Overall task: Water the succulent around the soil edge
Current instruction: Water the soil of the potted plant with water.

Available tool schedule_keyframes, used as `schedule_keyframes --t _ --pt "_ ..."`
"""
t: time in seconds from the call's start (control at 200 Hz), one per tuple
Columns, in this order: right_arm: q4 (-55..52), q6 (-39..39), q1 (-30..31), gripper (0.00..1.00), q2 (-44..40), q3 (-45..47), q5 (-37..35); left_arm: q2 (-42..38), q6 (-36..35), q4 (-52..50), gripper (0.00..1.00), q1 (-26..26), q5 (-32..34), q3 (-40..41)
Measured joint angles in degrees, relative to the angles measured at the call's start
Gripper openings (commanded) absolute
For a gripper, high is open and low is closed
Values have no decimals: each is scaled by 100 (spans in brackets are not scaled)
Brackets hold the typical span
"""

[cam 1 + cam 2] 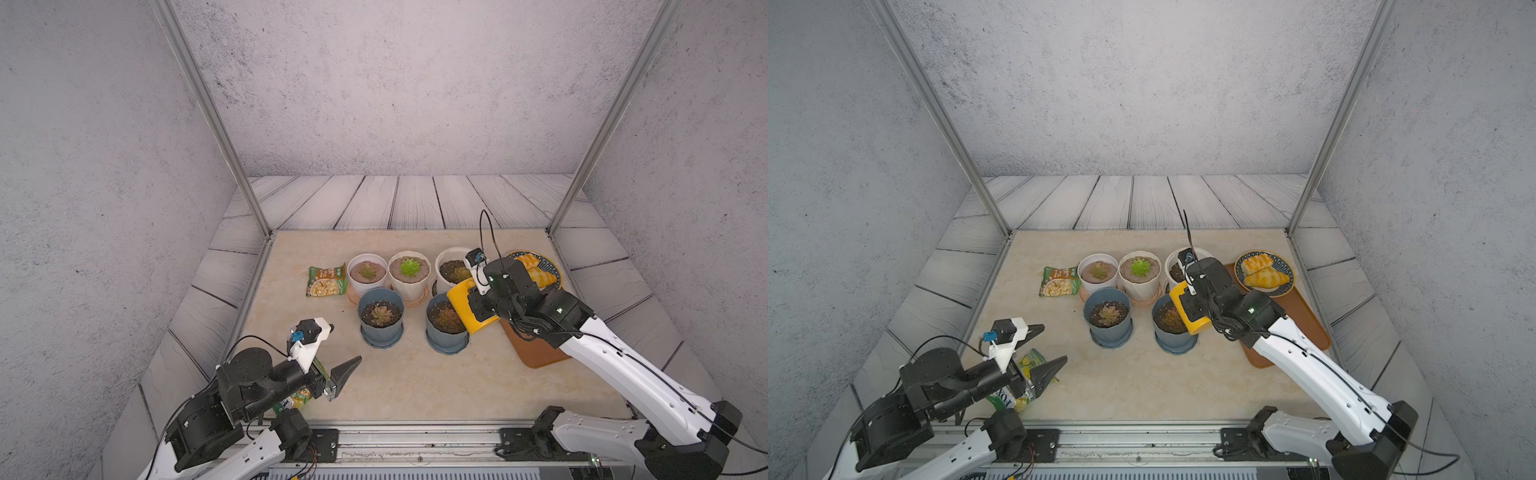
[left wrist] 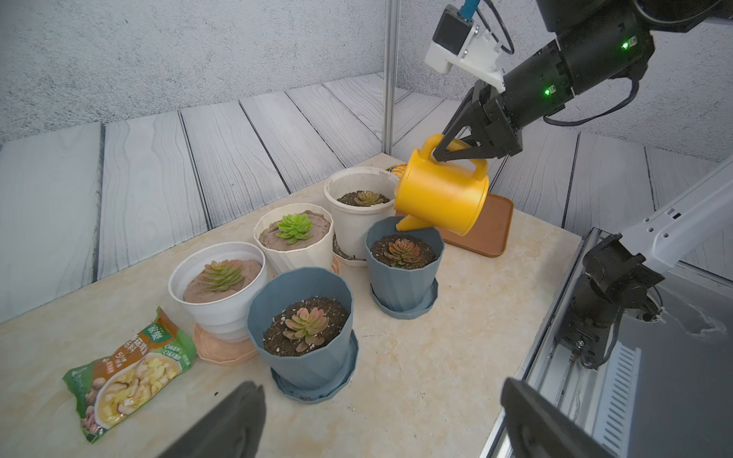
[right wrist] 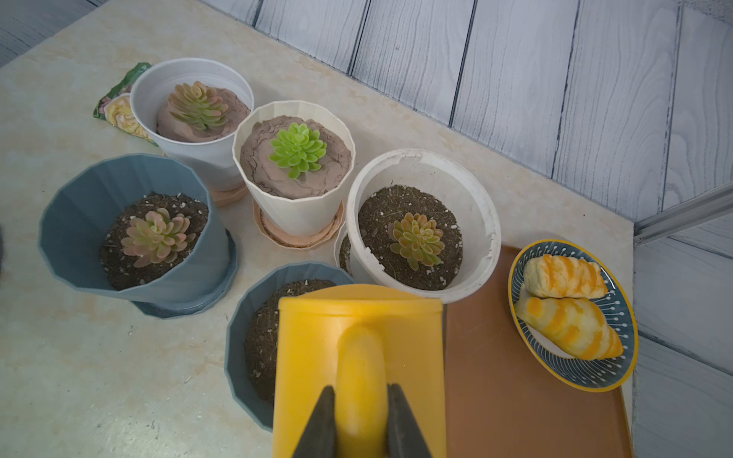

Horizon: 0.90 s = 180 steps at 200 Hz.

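The handle of the yellow watering can [image 2: 440,198] is squeezed tight by the right gripper [image 3: 361,396]. The can is held tipped in the air, with its spout [image 2: 408,224] pointed down just over the rim of a blue pot [image 2: 404,277], on the side next to the brown tray [image 1: 536,349]. In that pot, set near the middle of the table [image 1: 415,382] toward its right edge, a pinkish succulent [image 2: 402,251] is seen in dark soil [image 2: 380,248]. The left gripper [image 1: 1054,343] is held wide open above a yellow-green packet [image 1: 1034,361] near the table's front left corner.
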<state>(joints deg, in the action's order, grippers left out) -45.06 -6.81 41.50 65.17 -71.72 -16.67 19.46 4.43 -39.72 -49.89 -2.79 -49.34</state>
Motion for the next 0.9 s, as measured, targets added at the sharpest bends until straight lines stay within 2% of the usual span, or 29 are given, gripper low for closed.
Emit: schedule_keyframes --t 0.365,0.901 --pt "-570 -79 0 0 -562 0 192 61 -2 -4 98 0 50 0" --pt "-1082 -332 0 0 -970 -109 1104 83 -9 -22 98 0 127 0"
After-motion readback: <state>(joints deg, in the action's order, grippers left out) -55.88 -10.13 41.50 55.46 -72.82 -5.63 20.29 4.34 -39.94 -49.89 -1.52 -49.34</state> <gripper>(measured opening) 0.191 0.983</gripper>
